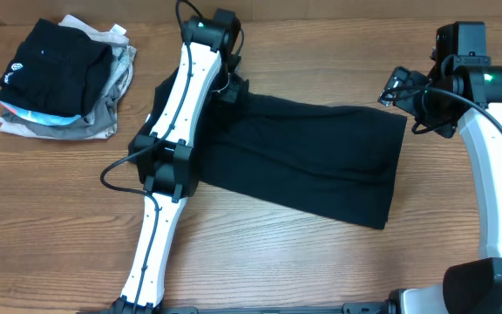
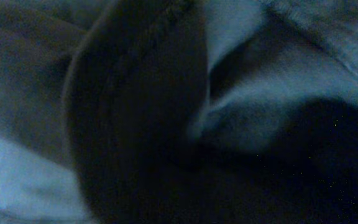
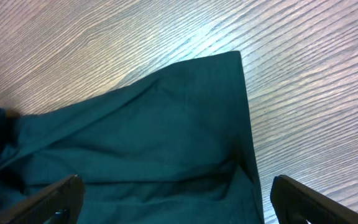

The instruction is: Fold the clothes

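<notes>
The black shirt (image 1: 312,157) lies folded into a wide band across the middle of the table. My left gripper (image 1: 230,85) is at the shirt's far left corner, where the fabric bunches up to it. The left wrist view is filled with dark folds of the shirt (image 2: 253,106), and the fingers are hidden. My right gripper (image 1: 397,87) is open and empty, just off the shirt's far right corner. In the right wrist view its fingers (image 3: 182,202) straddle that corner of the shirt (image 3: 166,137) above the fabric.
A stack of folded garments (image 1: 59,83), black with a round white logo on top and grey and white below, sits at the far left. Bare wooden table (image 1: 321,262) lies in front of the shirt and to its right.
</notes>
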